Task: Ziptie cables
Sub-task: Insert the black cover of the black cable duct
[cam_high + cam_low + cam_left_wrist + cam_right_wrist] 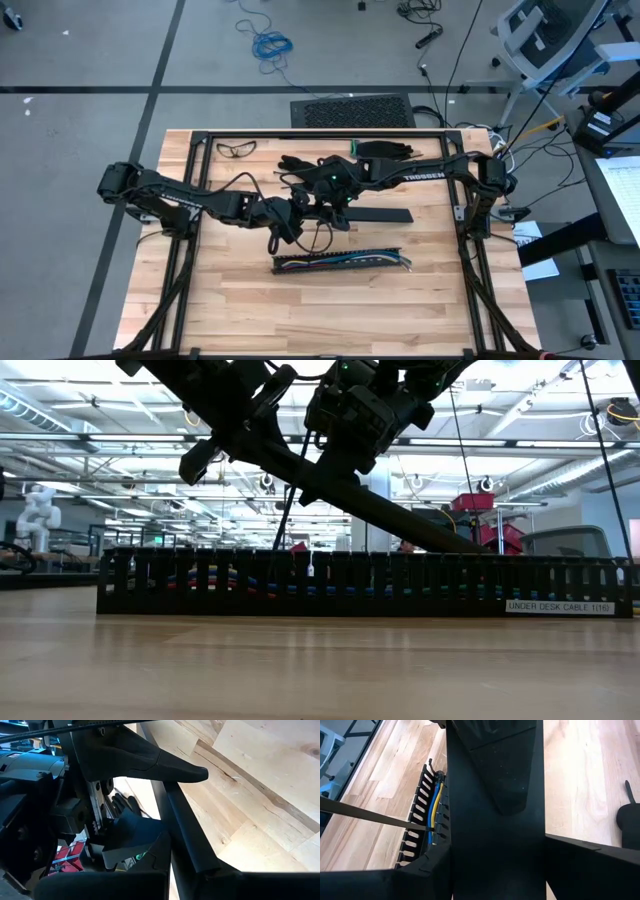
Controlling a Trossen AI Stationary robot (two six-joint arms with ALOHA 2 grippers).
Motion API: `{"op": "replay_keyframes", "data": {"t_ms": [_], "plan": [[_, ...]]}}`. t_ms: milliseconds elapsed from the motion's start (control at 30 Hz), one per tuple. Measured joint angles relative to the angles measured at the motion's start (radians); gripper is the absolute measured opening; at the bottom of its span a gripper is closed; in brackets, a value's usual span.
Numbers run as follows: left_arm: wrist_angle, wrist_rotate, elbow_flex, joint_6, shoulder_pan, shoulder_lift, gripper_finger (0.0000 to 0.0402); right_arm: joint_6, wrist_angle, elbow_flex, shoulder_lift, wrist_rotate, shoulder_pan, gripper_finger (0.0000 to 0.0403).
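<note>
The cables (436,800), yellow, blue and other colours, lie inside a black slotted duct (340,262) on the near half of the table; the same duct (370,582) fills the low view. Both grippers meet above the table's middle, behind the duct. My left gripper (300,206) and my right gripper (335,198) are each shut on one long flat black bar (385,214). In the low view the bar (400,515) slants down from the grippers toward the right. My left gripper pinches the bar across its thin dimension (192,862), one finger on each flat face, coming slanting down from the table's left. The bar runs on past the fingers. My right gripper has the bar's two long edges (495,850) between its fingers (590,867), across its full width, slanting down from the table's right. The bar is tilted, its high end at the grippers; the duct hides its low end.
Safety glasses (235,148) and black gloves (385,150) lie at the far edge. A black metal frame (300,134) runs round the table. Bare wood (330,315) lies between the duct and the near edge.
</note>
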State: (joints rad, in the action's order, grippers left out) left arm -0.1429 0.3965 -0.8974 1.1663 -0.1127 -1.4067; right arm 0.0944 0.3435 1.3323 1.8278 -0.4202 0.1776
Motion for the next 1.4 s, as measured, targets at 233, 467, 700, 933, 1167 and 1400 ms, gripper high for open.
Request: {"op": "replay_keyframes", "data": {"t_ms": [233,467,700,933,1167,1400], "plan": [[-0.005,-0.002,0.0,0.048,0.0,0.001,0.0023,0.0,-0.003,0.0,0.0,0.001,0.0,0.023],[-0.175,0.009,-0.07,0.0,0.0,0.0,0.0085,-0.005,-0.015,0.0,0.002,0.004,0.0,0.023],[-0.203,0.024,-0.087,0.118,0.001,-0.008,0.0193,-0.005,-0.028,0.0,0.005,0.005,0.004,0.0228],[-0.236,0.027,-0.086,0.209,0.001,-0.009,0.0212,-0.006,-0.025,0.0,0.004,0.001,0.02,0.0229],[-0.299,0.027,-0.085,0.203,-0.002,-0.009,0.0212,-0.003,0.017,0.0,0.003,-0.002,0.034,0.0229],[-0.305,0.024,-0.084,0.176,-0.006,-0.01,0.0213,0.035,0.106,0.0,0.003,-0.006,0.04,0.0228]]}}
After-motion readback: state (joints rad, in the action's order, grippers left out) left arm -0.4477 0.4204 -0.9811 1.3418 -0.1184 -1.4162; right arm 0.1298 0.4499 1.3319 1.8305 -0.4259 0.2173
